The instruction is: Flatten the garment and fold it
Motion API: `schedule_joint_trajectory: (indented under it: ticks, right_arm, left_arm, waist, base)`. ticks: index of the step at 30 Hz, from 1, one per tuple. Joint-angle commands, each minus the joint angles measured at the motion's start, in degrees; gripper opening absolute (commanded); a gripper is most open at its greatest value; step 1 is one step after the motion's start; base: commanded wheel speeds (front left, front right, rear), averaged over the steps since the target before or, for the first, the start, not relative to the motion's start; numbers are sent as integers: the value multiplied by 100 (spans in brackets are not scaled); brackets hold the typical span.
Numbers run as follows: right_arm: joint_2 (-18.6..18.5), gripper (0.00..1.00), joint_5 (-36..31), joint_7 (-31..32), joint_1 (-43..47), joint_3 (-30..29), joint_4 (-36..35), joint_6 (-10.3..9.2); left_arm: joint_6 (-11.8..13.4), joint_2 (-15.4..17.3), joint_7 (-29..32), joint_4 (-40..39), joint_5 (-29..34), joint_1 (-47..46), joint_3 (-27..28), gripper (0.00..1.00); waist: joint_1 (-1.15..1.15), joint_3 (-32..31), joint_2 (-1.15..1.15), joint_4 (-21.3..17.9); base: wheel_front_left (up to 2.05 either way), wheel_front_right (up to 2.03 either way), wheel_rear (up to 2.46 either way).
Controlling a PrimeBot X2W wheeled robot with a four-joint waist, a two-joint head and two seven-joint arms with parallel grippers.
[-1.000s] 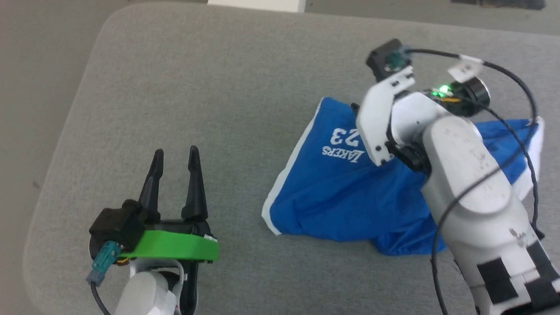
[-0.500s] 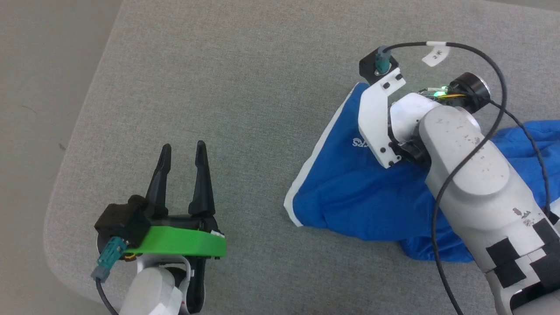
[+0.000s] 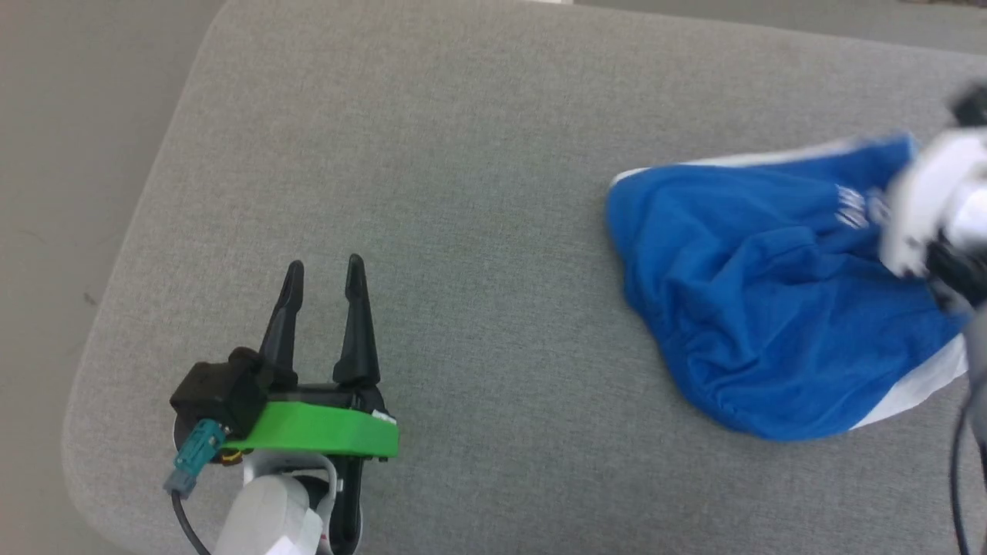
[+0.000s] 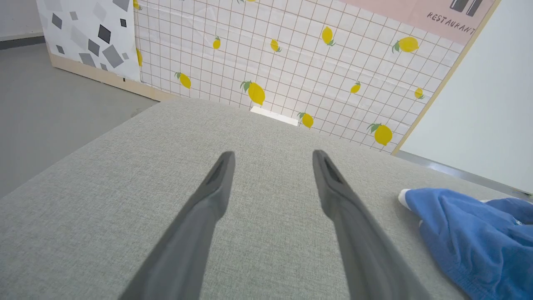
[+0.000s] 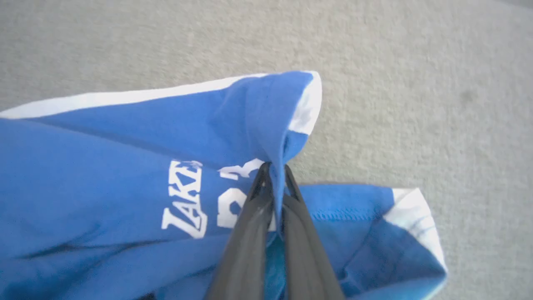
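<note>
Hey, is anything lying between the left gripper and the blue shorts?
Nothing visible. Just bare grey cushion lies between the open left gripper and the shorts. The right gripper has its jaws shut on the shorts by the lettering.

Bright, even light, soft faint shadows, right arm (image 3: 925, 200) motion-blurred in head view, garment (image 5: 104, 166) slightly soft close-up

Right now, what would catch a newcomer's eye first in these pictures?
The bright blue shorts lie bunched at the right of the grey cushion, a fold pinched in the shut right end effector. The left end effector stands open at the lower left, apart from them.
</note>
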Motion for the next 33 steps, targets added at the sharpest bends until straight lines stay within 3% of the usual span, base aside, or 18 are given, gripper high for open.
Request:
schedule_joint_trajectory:
  ticks: [1, 6, 7, 8, 12, 16, 25, 28, 33]
  right_arm:
    - [6, 0, -73, -48, 255, -305, 31, -10]
    - [248, 0, -306, -133, 845, -1192, -221, -10]
    - [373, 33, -285, -257, 894, -1296, -351, -10]
    - [465, 100, -250, -397, 923, -1345, -484, -10]
    - [845, 100, 113, -1351, 1057, -1722, -1191, -10]
    - [1103, 100, 414, -2145, 1659, -1739, -1973, -10]
    - [1322, 100, 1022, -2848, 3137, -1407, -2968, -10]
    - [1325, 100, 1216, -2920, 3362, -1233, -3040, -10]
    - [1326, 100, 1230, -2901, 3436, -1091, -3236, -10]
  left_arm:
    - [-21, -15, -25, 29, -62, 39, 11, 100]
    - [-55, -15, -25, 94, -40, 189, 101, 100]
    - [-77, -15, -25, 120, -29, 207, 120, 100]
    - [-93, -15, -25, 145, -27, 212, 126, 100]
    - [-144, -15, -25, 238, -67, 174, 115, 100]
    - [-158, -15, -25, 299, -167, 187, 41, 100]
    - [-193, -15, -17, 661, -532, 37, -339, 100]
    - [-303, -8, 324, 976, -646, -319, -620, 100]
    - [-345, -11, 1558, 1676, -826, -1473, -994, 100]
  waist:
    - [0, -89, 0, -50]
    - [0, -203, 0, -228]
    - [0, -235, 0, -271]
    - [0, -258, 0, -293]
    - [0, -415, 0, -346]
    - [0, -624, 0, -376]
    - [0, -843, 0, -714]
    - [0, -847, 0, -843]
    - [0, -748, 0, -1082]
  base:
    - [0, 0, 0]
    - [0, 0, 0]
    - [0, 0, 0]
    - [0, 0, 0]
    - [0, 0, 0]
    - [0, 0, 0]
    - [0, 0, 0]
    - [0, 0, 0]
    - [0, 0, 0]
